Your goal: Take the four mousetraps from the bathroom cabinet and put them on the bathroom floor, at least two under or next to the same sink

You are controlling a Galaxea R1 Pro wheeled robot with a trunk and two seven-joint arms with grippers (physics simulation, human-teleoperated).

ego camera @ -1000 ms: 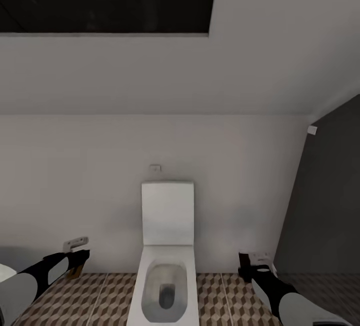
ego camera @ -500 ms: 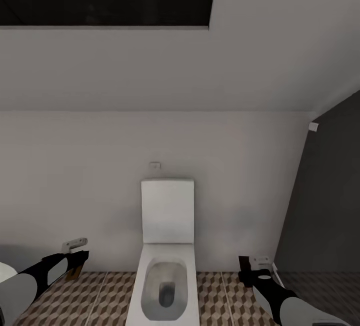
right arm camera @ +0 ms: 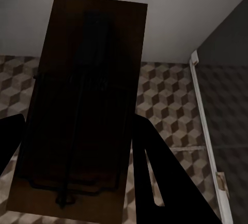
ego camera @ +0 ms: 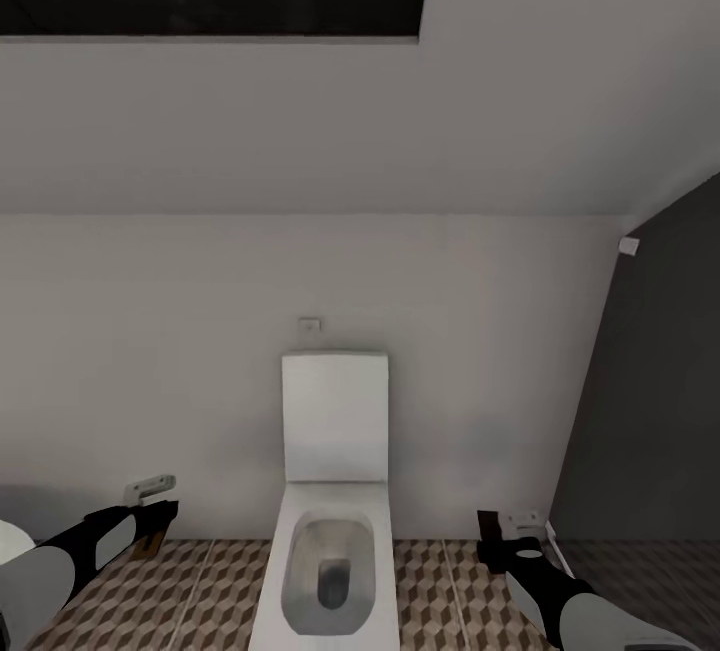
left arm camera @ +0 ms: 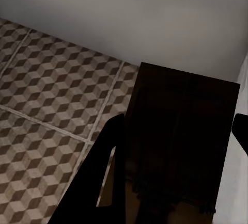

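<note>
Left gripper: we see its dark fingers closed against a flat board — a mousetrap clamped between them in the left wrist view, one finger along the board's edge.
Left mousetrap: a rectangular wooden board, in deep shadow, with faint dark wire on its face; in the head view it pokes out brown and small below the gripper tip, held off the floor.
Right gripper: closed likewise on a second mousetrap, with dark fingers on both long sides of it.
Right mousetrap: a brown elongated board, dim, with a dark wire frame running down its length; we cannot make out any reddish part in this light.
Bathroom floor: brown, beige and white cube-pattern tiles with pale grout lines, lying below both held traps.
Toilet: white, lid up against the wall — it stands between the two arms in the head view.
Wall: plain pale, behind the toilet; a dark grey panel stands on the right.
</note>
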